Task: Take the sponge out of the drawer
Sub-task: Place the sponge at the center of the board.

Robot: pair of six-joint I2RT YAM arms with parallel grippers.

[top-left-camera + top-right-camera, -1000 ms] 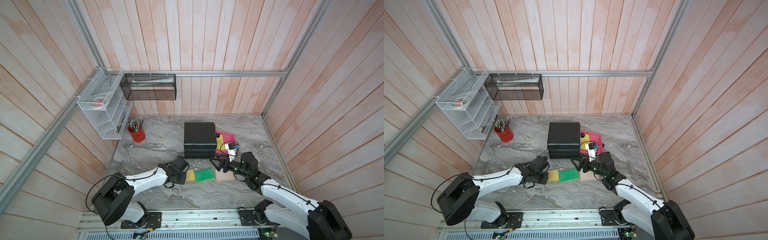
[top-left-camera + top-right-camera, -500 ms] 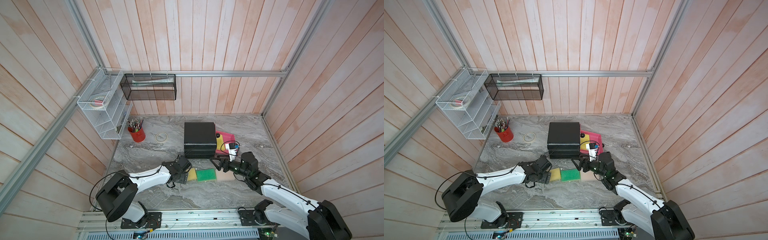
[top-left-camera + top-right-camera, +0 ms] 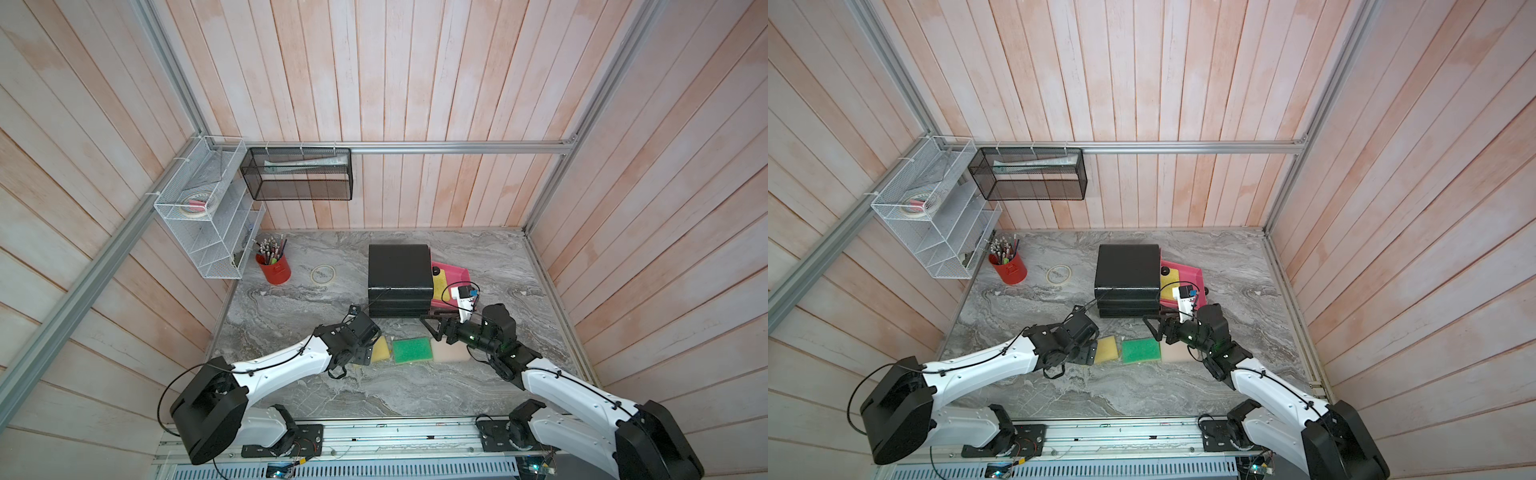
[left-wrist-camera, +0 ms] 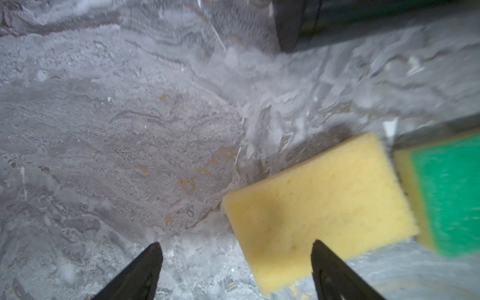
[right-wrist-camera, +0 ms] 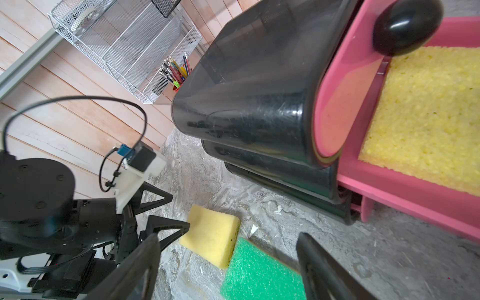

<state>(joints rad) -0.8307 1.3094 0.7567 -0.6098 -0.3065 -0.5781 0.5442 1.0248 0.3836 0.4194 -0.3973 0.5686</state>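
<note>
Yellow sponge (image 3: 381, 348): flat on the marble table (image 3: 291, 316), outside the pink drawer (image 3: 457, 273). It is first in a row with a green sponge (image 3: 412, 350) and a beige pad (image 3: 451, 352). In both top views we find its end toward the left arm hidden under the left gripper (image 4: 235, 242); the left wrist view is blurred. Its long axis runs along the row, short end facing the green sponge, just apart.

Left gripper: jaws spread, gripping nothing, one fingertip over the sponge's edge.

Right gripper (image 5: 227, 235): jaws spread, empty, near the green sponge.

Second yellow sponge (image 5: 426, 117): inside the drawer, cut off at the frame edge.
</note>
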